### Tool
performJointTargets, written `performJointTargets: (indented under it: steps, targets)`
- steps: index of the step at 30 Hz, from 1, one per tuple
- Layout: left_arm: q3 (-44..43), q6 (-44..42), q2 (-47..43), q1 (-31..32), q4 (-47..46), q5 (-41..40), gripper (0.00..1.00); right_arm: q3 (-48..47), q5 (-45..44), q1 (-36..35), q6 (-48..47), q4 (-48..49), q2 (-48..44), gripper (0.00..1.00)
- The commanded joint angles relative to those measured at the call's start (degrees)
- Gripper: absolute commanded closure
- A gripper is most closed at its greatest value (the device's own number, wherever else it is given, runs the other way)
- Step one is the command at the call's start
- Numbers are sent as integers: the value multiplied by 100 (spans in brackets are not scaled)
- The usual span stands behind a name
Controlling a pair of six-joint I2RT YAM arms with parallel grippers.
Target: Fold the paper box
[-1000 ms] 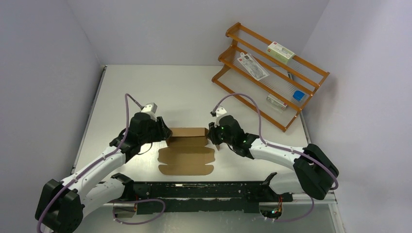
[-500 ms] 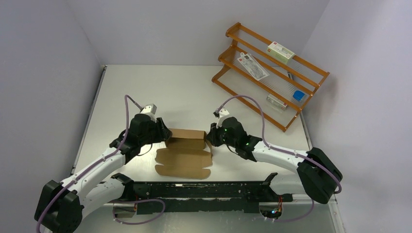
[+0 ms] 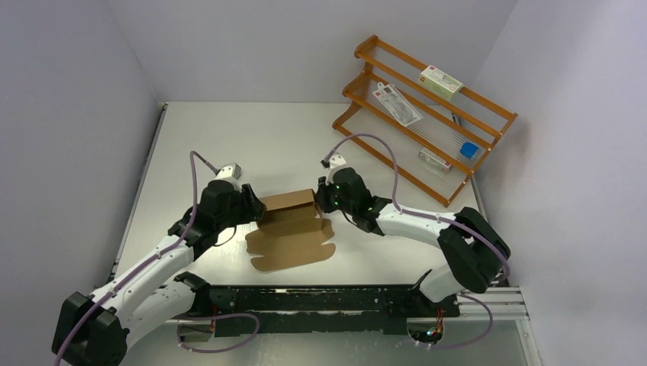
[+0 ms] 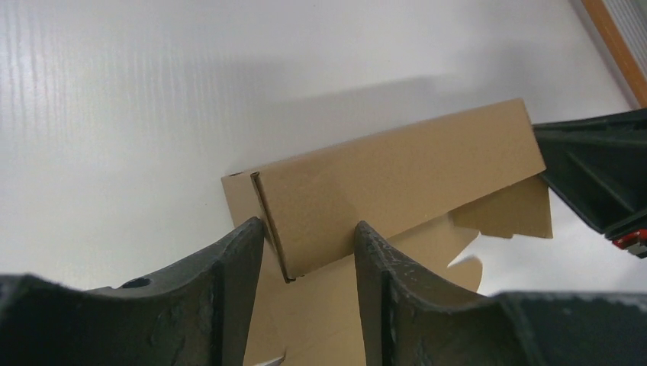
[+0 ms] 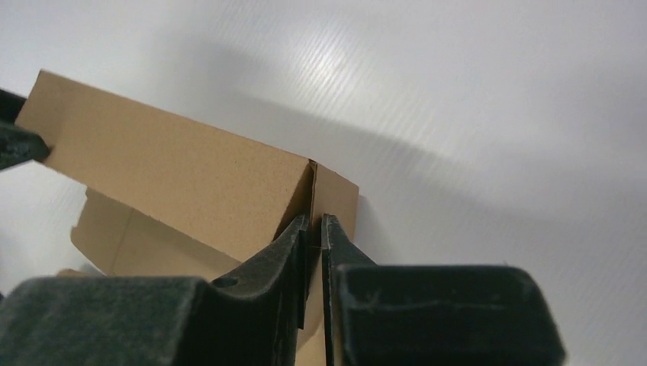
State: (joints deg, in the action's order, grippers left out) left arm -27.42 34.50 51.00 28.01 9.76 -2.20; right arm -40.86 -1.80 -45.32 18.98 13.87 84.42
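The paper box (image 3: 288,225) lies half-formed at the middle of the counter (image 3: 267,137), between the two arms. Its long rear wall is raised and leans over the base, while the scalloped front flap rests flat toward the near edge.

At the box's right end, the right pincer (image 5: 314,225) has drawn its jaws almost together on the thin end tab at the corner. At the left end, the left pincer (image 4: 309,229) stands with its jaws apart, straddling the folded corner. The wrist view shows it pressing on the cardboard.

At the far right corner, well apart from the work, an orange rack (image 3: 391,165) holds small white packages.

The fold looks to be at an early stage, with the end walls yet to be tucked in. The main risk is at the right corner. A narrow pinch on a single layer of cardboard could tear or crease the tab if the arm pulls sideways. If the left pincer loosened its hold, the light box could also swivel on the smooth counter, letting the raised wall spring back flat.
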Motion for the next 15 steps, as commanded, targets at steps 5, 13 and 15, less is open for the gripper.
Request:
performJointTargets:
  steps: [5,13,15]
  targets:
    - [172,48,-132,55,45,-274,41,-593,112,6,-433,306,514,87]
    - [-268,-150,-217,55,622,-700,25,-264,-45,6,-898,657,672,92]
    - [-466,-235,-239,54,774,-828,21,-235,-52,6,-985,665,650,93]
